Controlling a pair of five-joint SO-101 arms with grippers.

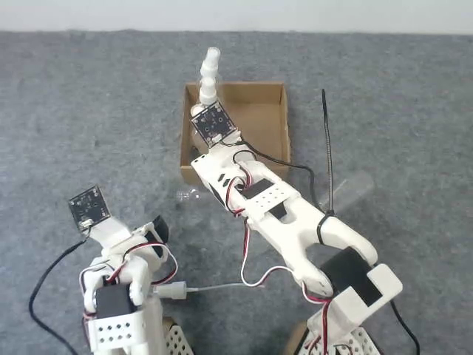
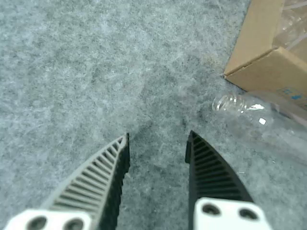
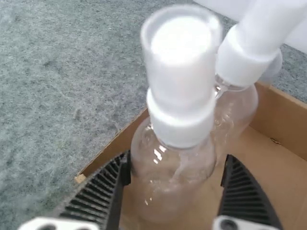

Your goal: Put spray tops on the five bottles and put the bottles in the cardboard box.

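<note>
Right wrist view: the right gripper [image 3: 176, 158] has its ribbed black jaws part open around a clear plastic bottle [image 3: 168, 179], which stands upright and wears a white spray top [image 3: 180, 72]. It is at the left side of the brown cardboard box [image 3: 283, 115]. A second clear bottle [image 3: 237, 110], also capped in white, stands just behind it and touches it. The left gripper [image 2: 158, 135] hangs with its jaws wide apart above the grey carpet [image 2: 72, 72]. An uncapped clear bottle [image 2: 244, 108] lies on its side beside the box's near left corner.
</note>
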